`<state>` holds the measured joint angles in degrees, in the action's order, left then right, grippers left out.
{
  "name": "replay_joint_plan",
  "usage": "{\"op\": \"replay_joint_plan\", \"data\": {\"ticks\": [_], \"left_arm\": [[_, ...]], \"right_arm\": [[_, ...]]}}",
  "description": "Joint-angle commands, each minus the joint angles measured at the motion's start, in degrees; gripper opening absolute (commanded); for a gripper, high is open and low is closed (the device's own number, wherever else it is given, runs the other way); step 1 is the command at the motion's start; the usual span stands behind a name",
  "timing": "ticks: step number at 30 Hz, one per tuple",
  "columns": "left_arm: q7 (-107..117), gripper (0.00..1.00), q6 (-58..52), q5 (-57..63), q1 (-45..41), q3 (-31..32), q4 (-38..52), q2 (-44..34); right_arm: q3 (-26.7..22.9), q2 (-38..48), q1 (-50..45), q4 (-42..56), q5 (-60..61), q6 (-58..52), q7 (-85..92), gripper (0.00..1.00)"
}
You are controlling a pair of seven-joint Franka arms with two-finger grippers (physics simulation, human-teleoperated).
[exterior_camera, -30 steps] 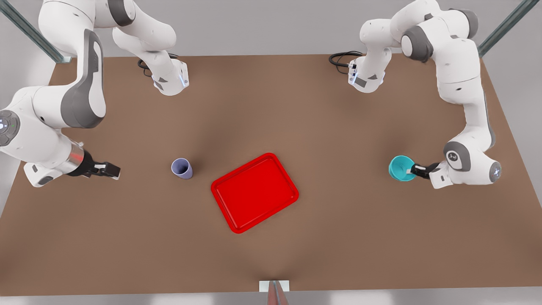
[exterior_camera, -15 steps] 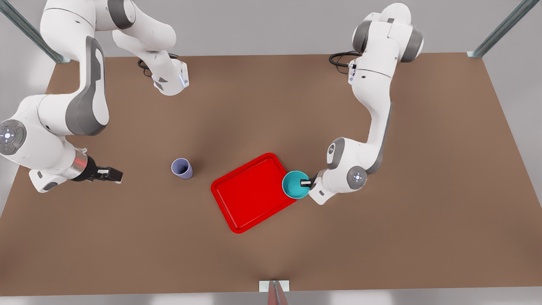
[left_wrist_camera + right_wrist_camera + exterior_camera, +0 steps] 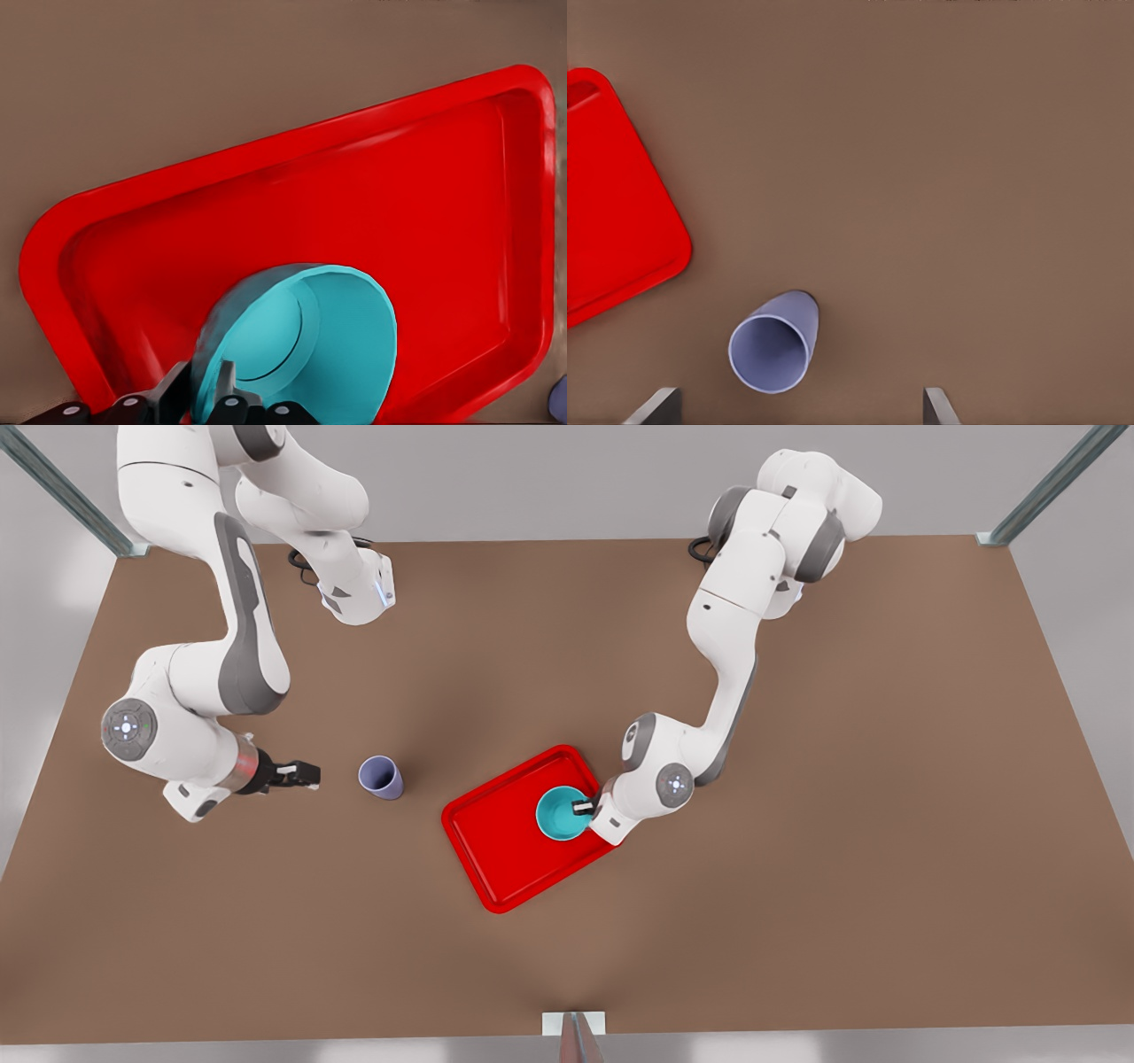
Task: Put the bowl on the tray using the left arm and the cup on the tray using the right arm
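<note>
Teal bowl [image 3: 562, 813] [image 3: 306, 341] gripped at its rim by the left gripper [image 3: 585, 809] [image 3: 199, 409] over the red tray [image 3: 505, 859] [image 3: 425, 177], lavender cup [image 3: 381, 777] [image 3: 773, 343] upright on the table [image 3: 797, 912] beside the tray, right gripper [image 3: 297, 771] [image 3: 799, 405] near the cup, fingers spread wide.

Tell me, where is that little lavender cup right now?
The cup stands on the brown table, left of the red tray in the front view, with the right gripper close on its other side, apart from it.
</note>
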<state>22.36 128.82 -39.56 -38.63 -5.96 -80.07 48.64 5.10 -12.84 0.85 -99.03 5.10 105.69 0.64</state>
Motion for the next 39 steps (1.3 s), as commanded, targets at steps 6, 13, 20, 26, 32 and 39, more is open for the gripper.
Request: {"op": "replay_joint_plan", "data": {"ticks": [6, 13, 20, 26, 32, 39], "left_arm": [[0.32, 1.00, -9.11, 2.03, 0.48, -4.93, 2.28, -3.11], [-19.27, 1.00, -36.27, 14.69, 0.75, -30.77, 10.64, -8.73], [-23.85, 1.00, -40.76, 40.53, 30.36, 2.01, 10.02, -26.92], [-23.50, 1.00, -40.76, 40.53, 29.93, 1.92, 10.20, -26.05], [-23.59, 1.00, -40.76, 40.53, 29.84, 1.92, 10.20, -25.52], [-23.59, 1.00, -40.67, 40.53, 29.93, 1.92, 10.20, -25.08]], "right_arm": [[0.09, 1.50, -0.15, -6.87, 0.00, 3.90, -0.03, 1.00], [0.44, 1.23, -0.15, -12.76, 0.00, 9.18, -0.03, 1.00], [2.46, 0.71, -0.23, -20.06, 0.18, 16.74, -0.11, 1.00], [2.55, -0.52, -0.50, -23.66, 0.18, 21.48, -0.11, 0.80], [2.46, -1.67, -0.50, -24.10, 0.44, 21.75, -0.20, 0.82], [2.55, -3.69, -1.38, -25.15, 1.06, 23.77, -0.38, 0.79]]}}
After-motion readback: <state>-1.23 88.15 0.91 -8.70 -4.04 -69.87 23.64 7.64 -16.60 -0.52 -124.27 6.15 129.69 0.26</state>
